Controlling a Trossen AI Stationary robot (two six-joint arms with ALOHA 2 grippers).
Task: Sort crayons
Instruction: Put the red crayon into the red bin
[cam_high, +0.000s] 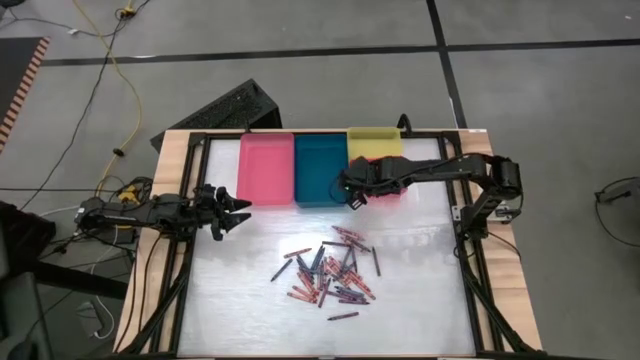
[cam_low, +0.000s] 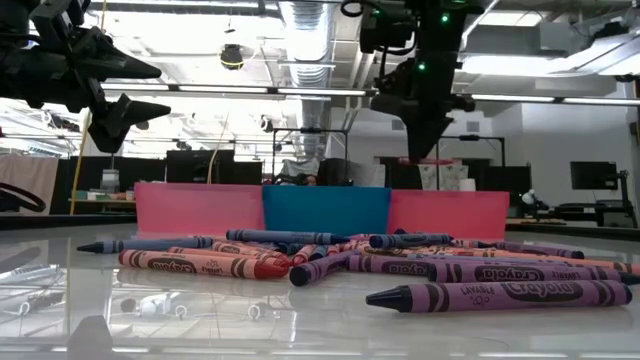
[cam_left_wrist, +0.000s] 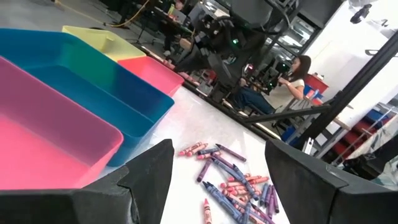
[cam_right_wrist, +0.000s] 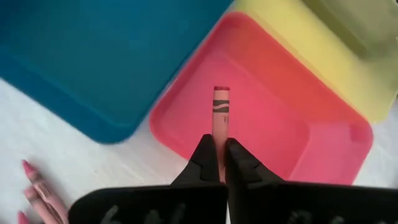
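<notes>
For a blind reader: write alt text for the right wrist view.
The right gripper holds a red crayon between its shut fingers, pointing over the red tray. A teal tray and a yellow tray sit beside it, with loose crayons on the table.

I am looking down on my table (cam_high: 420, 300), its pale top framed in wood. I am taking the teal tray (cam_high: 319, 170) as my landmark. The pink tray (cam_high: 265, 168) is sitting against its left side. The yellow tray (cam_high: 374, 143) is lying just right of it, toward the table's far edge. The red tray (cam_right_wrist: 261, 118) is sitting beside the teal tray too, touching the yellow one. A person (cam_left_wrist: 297, 70) is sitting well beyond the teal tray, off my table.
</notes>
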